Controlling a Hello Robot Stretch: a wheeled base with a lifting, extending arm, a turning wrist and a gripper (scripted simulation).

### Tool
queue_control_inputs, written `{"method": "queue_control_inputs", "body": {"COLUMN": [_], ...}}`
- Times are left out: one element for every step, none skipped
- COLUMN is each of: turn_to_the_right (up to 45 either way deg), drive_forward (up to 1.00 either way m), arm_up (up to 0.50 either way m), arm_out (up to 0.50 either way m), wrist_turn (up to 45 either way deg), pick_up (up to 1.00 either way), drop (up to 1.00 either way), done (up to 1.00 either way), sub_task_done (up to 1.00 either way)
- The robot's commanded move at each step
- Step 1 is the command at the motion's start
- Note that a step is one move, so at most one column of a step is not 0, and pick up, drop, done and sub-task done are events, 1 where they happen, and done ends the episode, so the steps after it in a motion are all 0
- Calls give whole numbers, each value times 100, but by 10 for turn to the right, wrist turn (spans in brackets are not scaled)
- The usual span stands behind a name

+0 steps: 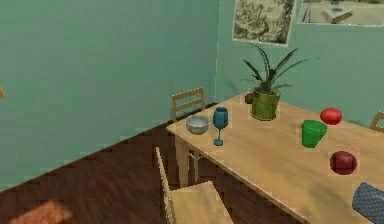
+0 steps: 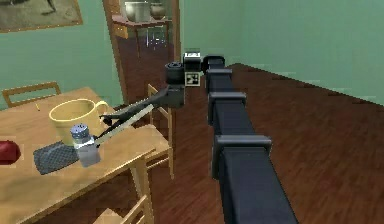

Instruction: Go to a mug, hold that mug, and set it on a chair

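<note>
Yellow mug [image 2: 72,115] stands on the wooden table [image 2: 130,150], its lower part hidden by a small capped shaker [image 2: 86,146]. The gripper [image 2: 104,122] ends right at the mug, its two long fingers in view with nothing held between them. Red round thing [image 2: 7,150] is cut by the left edge. Forward view: green mug [image 1: 313,133] on the tabletop, chair [image 1: 187,103] behind, blue patterned item [image 1: 370,200] cut off at the corner.
</note>
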Motion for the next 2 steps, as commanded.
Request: {"method": "queue_control_inputs", "body": {"turn_to_the_right": [0, 0], "drive_forward": [0, 0], "arm_up": [-40, -50], "arm_out": [0, 0], "wrist_turn": [0, 0], "pick_up": [0, 0], "drop": [0, 0], "done": [0, 0], "sub_task_done": [0, 0]}}
